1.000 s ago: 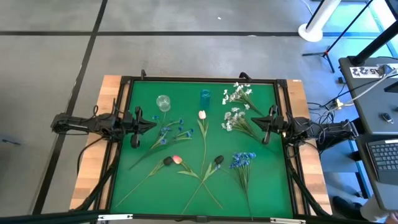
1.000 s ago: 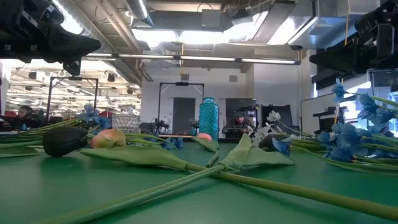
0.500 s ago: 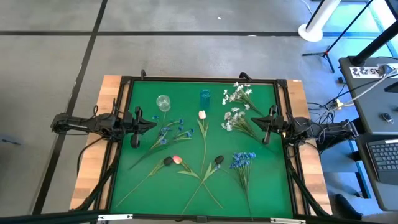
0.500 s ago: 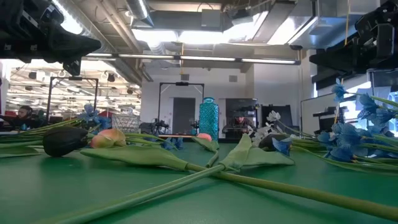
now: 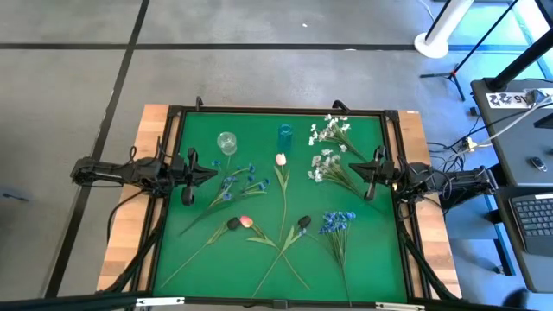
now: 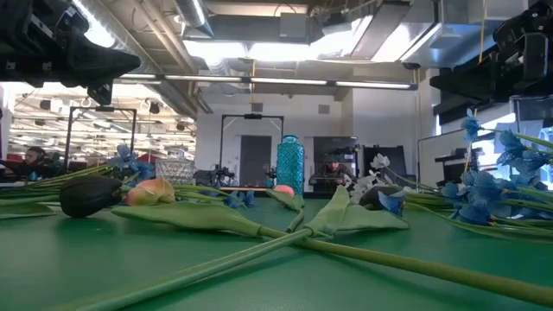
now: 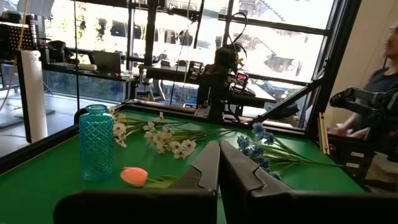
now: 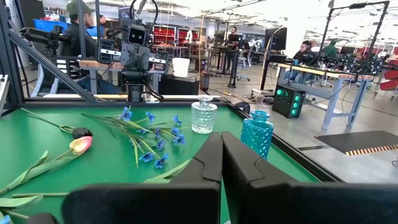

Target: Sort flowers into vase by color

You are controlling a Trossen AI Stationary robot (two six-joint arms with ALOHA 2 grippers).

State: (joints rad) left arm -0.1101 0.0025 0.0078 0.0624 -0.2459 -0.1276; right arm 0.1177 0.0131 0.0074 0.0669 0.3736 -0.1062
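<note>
A clear glass vase and a blue glass vase stand near the far edge of the green mat. Flowers lie flat on the mat: two white sprays, two blue sprays, a pale tulip, a pink tulip and two dark buds. My left gripper hovers at the table's left side beside a blue spray, shut. My right gripper hovers at the right side over a white spray's stems, shut. Neither holds anything.
A black frame rims the mat. The tulips' long stems cross near the near edge. Bare mat lies at the near right corner. People sit and stand in the room beyond the table.
</note>
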